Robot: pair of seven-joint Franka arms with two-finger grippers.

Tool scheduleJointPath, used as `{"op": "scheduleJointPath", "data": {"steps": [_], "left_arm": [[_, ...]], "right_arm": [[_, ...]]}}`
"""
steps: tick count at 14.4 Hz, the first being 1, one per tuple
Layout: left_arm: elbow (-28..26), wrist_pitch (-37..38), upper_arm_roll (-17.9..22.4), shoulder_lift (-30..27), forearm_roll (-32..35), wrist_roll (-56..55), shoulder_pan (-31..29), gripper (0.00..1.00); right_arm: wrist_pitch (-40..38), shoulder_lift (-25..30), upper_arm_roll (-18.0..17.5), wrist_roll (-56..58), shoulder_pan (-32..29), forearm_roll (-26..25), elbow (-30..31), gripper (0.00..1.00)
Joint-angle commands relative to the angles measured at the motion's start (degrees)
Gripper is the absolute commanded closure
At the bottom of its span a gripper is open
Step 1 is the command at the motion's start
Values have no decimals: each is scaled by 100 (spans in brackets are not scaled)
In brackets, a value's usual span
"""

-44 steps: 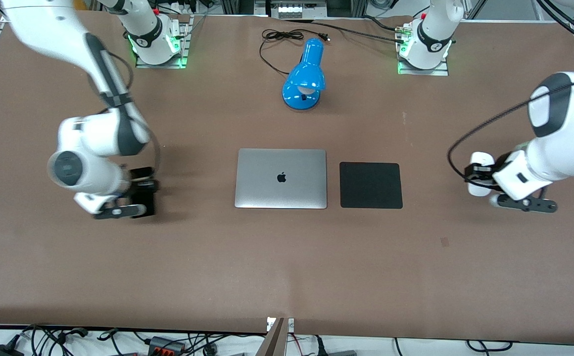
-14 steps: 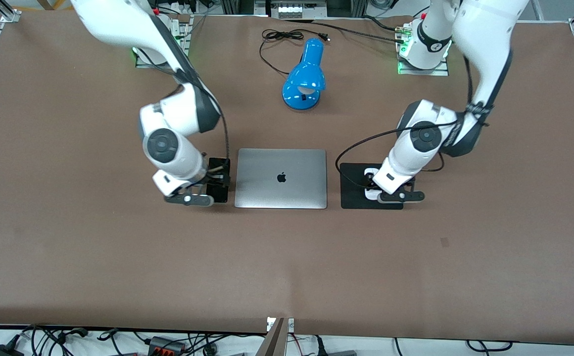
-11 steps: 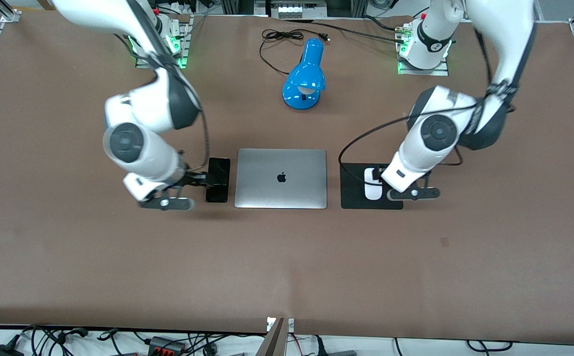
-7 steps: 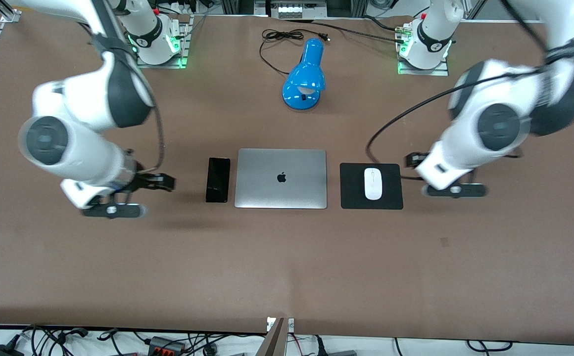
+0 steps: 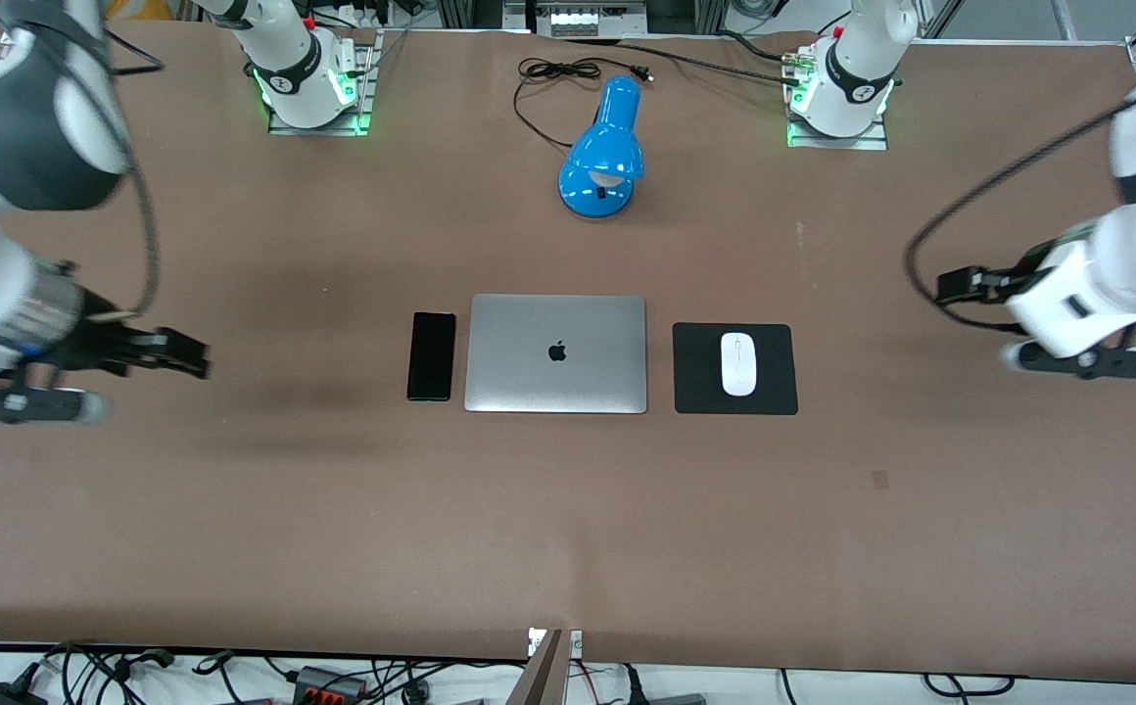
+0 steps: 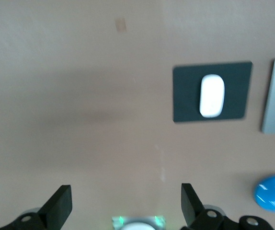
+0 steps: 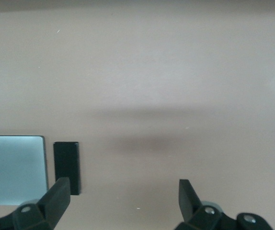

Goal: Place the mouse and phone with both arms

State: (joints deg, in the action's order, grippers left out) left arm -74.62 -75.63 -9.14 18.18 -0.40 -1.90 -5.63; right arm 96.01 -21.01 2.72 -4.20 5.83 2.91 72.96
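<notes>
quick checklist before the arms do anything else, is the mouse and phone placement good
1. mouse on the mouse pad, clear of its edges: ok.
2. phone flat on the table, beside the laptop at the right arm's end, apart from it: ok.
3. left gripper open and empty, over bare table toward the left arm's end: ok.
4. right gripper open and empty, over bare table toward the right arm's end: ok.
5. blue lamp upright, farther from the front camera than the laptop: ok.
6. phone screen facing up: cannot tell.

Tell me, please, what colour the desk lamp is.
Glossy bright blue; the lamp shows best in the front view.
</notes>
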Motion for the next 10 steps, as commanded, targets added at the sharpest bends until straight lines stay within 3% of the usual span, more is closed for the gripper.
{"op": "scheduleJointPath", "data": {"steps": [1, 3, 4, 6, 7, 9, 10], "left_arm": [[-504, 189, 647, -523, -749, 243, 122, 0], [-1419, -789, 1246, -1243, -655, 443, 614, 0], [-1850, -1457, 1248, -1578, -297, 976, 668, 0], [-2152, -1780, 873, -1844, 959, 1438, 844, 0], [-2283, -1798, 835, -1940, 876, 1055, 809, 0], [-2713, -2008, 844, -2186, -147, 11, 538, 0], [-2828, -2043, 844, -2248, -292, -64, 528, 0]], "right_arm": [[-82, 237, -369, 567, -661, -88, 69, 0], [-117, 422, -168, 797, -636, -141, 165, 0], [-196, 458, -106, 798, -636, -150, 183, 0], [-416, 624, -114, 807, -662, -229, 253, 0], [-373, 842, -105, 798, -662, -308, 558, 0], [-67, 1325, -114, 763, -662, -326, 1339, 0], [118, 1554, -123, 763, -671, -317, 1726, 0]]}}
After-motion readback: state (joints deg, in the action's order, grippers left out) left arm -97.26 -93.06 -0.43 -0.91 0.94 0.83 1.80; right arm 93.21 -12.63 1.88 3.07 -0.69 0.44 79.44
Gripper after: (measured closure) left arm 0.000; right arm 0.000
